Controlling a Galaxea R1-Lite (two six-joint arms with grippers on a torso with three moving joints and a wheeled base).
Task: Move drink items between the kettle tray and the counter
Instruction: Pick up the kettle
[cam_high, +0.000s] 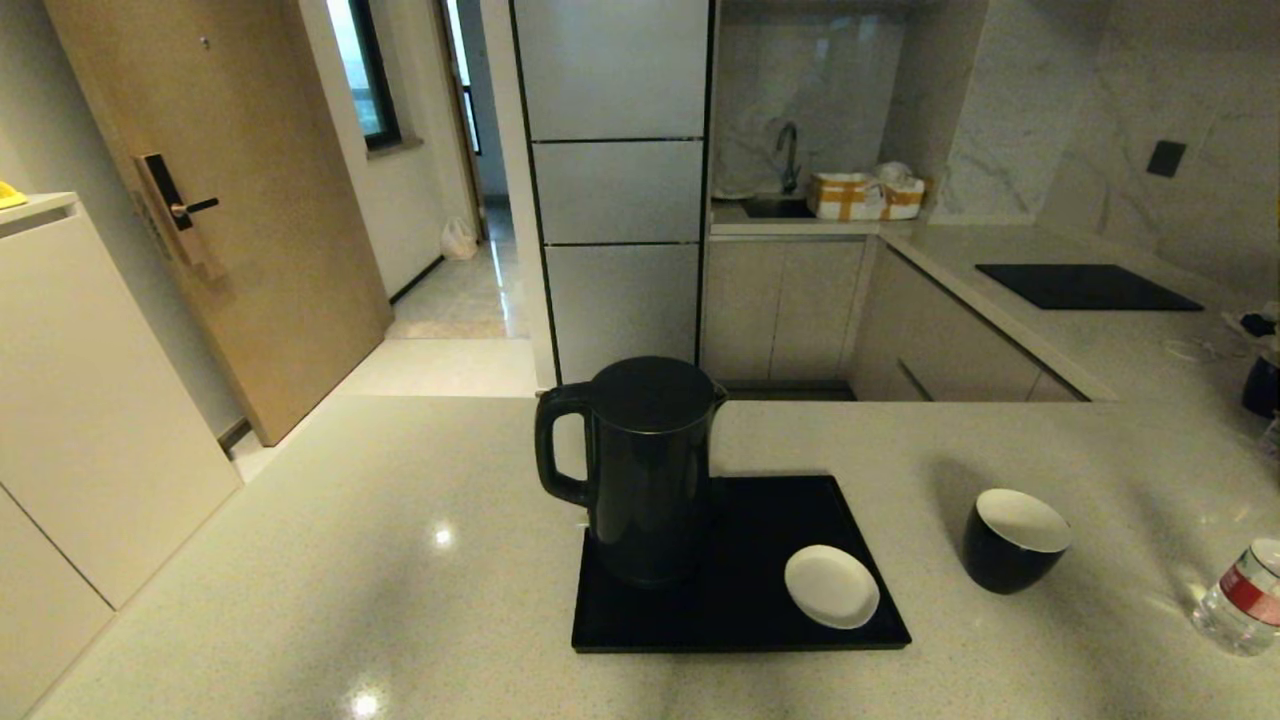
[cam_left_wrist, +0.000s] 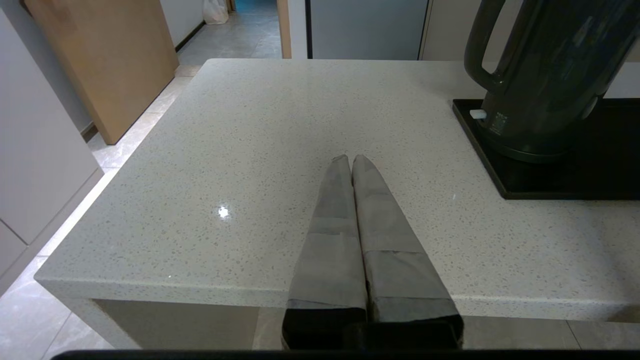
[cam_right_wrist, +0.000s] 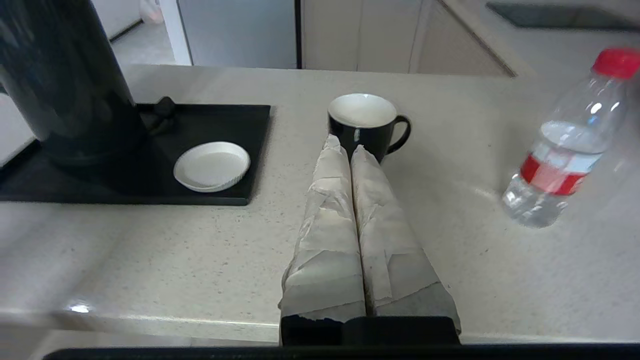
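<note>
The kettle stands upright on the kettle tray, at the tray's left end, its loop handle turned toward the counter's left edge. A small white saucer lies on the tray near its front right corner, well clear of the kettle. The tray sits around the middle of the counter.

Off the tray's right edge, the black cup stands on the bare counter, white inside showing; the right wrist view shows a handle on its side away from the tray. Farther along, close to the counter's right edge, the red-capped bottle stands upright, apart from the cup.

Left gripper hovers over the counter near its front edge, to the left of the tray, jaws pressed together and gripping nothing. Right gripper hangs above the counter just in front of the cup, its jaws likewise clenched and empty, tips close to the cup's near wall; whether they touch it cannot be told. Neither arm shows in the head view.
</note>
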